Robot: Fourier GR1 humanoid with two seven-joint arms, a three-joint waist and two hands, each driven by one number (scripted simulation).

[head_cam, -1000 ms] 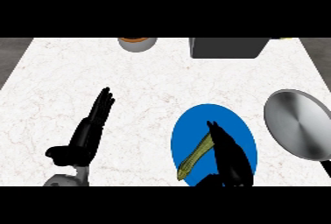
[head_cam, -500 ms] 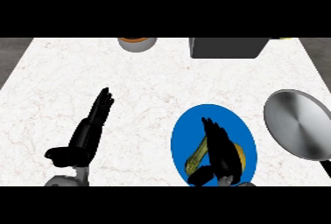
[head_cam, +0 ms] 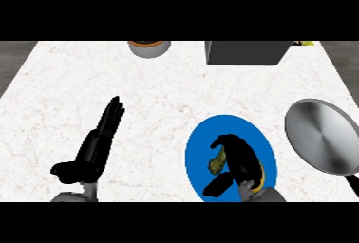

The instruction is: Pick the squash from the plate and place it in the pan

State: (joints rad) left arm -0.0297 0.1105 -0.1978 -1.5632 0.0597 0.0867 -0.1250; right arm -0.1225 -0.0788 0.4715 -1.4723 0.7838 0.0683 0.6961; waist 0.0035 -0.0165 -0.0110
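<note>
The right hand sits over the blue plate, its fingers curled round the squash, which lies on the plate. The silver pan waits just beside the plate, on its right. The left hand is held above the white table, fingers straight. Far back stand a small bowl and a dark box.

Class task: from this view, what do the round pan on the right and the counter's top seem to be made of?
Round grey pan: seemingly brushed metal, judging by its silvery sheen with soft light streaks across the base. White counter top: looks like polished marble or similar stone, pale with faint reddish veins; it could be a laminate imitation.
</note>
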